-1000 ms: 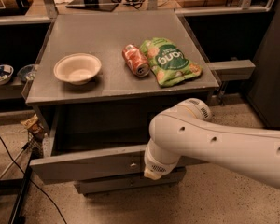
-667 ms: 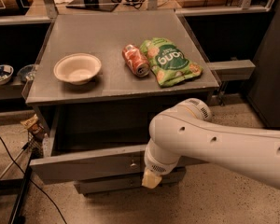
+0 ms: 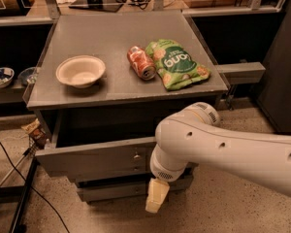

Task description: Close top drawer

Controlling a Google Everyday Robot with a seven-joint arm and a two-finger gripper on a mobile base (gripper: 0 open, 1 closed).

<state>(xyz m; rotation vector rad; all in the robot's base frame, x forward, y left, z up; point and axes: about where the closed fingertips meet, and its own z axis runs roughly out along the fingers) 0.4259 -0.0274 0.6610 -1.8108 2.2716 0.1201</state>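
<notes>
Camera view shows the gripper [image 3: 154, 198], closed or not I cannot tell, just below the long front of the top drawer [image 3: 92, 158], right of its knob [image 3: 136, 155].

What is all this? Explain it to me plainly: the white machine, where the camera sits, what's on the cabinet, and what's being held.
The thick white tube is a robot's arm, reaching in from the right. At its end hangs the claw, a pale piece low in front of the cabinet, just below the front of the top drawer. I can't see it holding anything.

There is only one view. It looks down at the cabinet from its front, and where that camera is mounted isn't known.

The top drawer is pulled out and has a small knob on its front. On the cabinet top are a white bowl at the left, a red can on its side in the middle, and a green bag beside the can.
</notes>
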